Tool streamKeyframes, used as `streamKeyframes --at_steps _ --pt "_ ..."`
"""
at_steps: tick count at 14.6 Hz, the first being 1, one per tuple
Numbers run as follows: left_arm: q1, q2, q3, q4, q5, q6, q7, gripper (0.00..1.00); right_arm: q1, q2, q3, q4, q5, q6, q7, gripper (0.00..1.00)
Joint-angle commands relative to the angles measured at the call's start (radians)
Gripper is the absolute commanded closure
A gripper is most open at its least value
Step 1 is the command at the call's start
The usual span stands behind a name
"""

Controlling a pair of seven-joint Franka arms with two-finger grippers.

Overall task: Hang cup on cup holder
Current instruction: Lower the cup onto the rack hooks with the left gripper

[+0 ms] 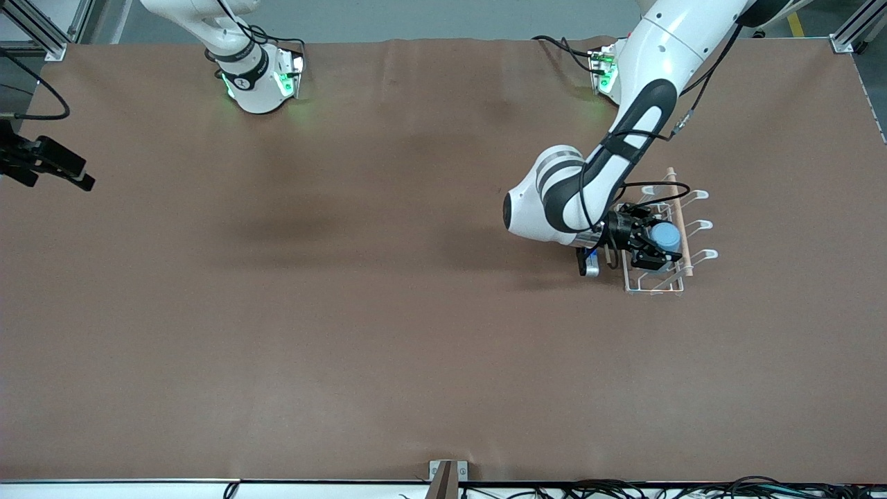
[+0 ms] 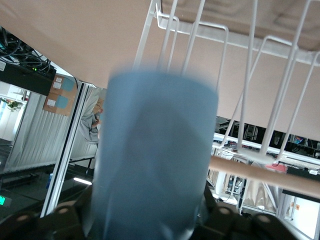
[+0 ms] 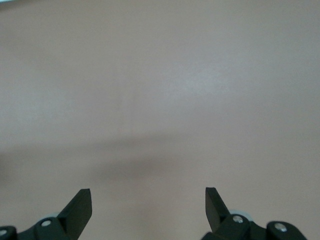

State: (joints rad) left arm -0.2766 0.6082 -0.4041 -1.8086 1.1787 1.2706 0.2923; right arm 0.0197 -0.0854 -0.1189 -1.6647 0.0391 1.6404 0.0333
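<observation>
The light-blue cup is between the fingers of my left gripper, which is opening. The cup is up among the prongs of the white wire cup holder, right beside its wooden top rod. I cannot tell whether a prong is inside the cup. In the left wrist view the cup fills the middle, with the rack's wires and the rod just past it. My right gripper is open and empty over bare table; it shows at the left edge of the front view.
The brown mat covers the table. The black right gripper juts in at the right arm's end. The rack's three outer prongs point toward the left arm's end. The right arm is moving.
</observation>
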Motion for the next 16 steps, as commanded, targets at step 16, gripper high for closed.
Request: streamKeyframes --at_steps 16 --pt "0.046 -0.12 -0.007 0.569 -0.652 -0.002 -0.76 0.0 -0.024 0.043 0.005 0.028 -0.048 -0.042 -0.023 0.0"
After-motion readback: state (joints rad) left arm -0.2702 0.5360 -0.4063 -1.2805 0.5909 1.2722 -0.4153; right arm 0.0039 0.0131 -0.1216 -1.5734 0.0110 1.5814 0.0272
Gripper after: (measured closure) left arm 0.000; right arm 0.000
